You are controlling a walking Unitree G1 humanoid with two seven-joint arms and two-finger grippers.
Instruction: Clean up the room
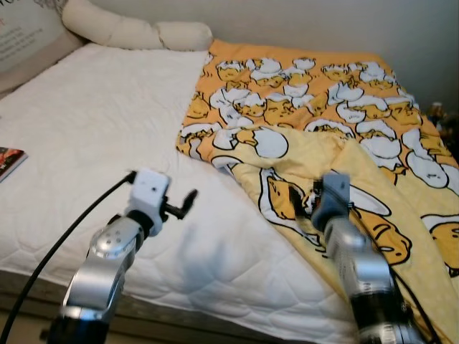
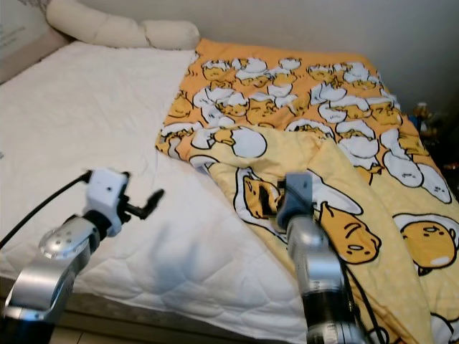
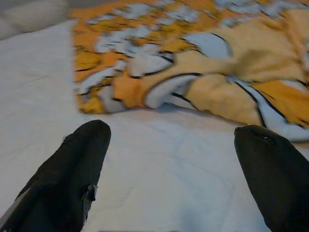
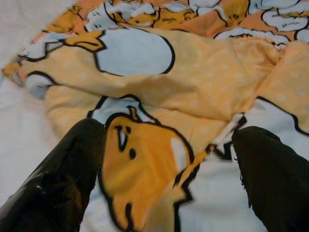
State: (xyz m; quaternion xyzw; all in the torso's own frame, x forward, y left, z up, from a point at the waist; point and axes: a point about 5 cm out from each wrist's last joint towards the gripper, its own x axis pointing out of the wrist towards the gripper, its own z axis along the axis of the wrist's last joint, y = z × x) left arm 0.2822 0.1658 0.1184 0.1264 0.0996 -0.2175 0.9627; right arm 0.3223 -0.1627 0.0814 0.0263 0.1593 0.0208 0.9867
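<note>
Jaws: both spread wide, holding nothing.
Right gripper [image 4: 164, 159]: just above the folded edge of the yellow blanket [image 1: 323, 115].
Left gripper [image 3: 169, 159]: over the bare white mattress [image 1: 93, 122], blanket near ahead.

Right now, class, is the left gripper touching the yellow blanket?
Apart. In the left wrist view the left gripper is open over bare white mattress, with the yellow blanket lying beyond its fingertips.

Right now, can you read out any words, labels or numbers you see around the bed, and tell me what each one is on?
Cushion at the bed's head corner: dark printed lines, too blurred to read.
Book on the white mattress: cover too small to read.
Yellow blanket: cartoon pictures, no words.
</note>
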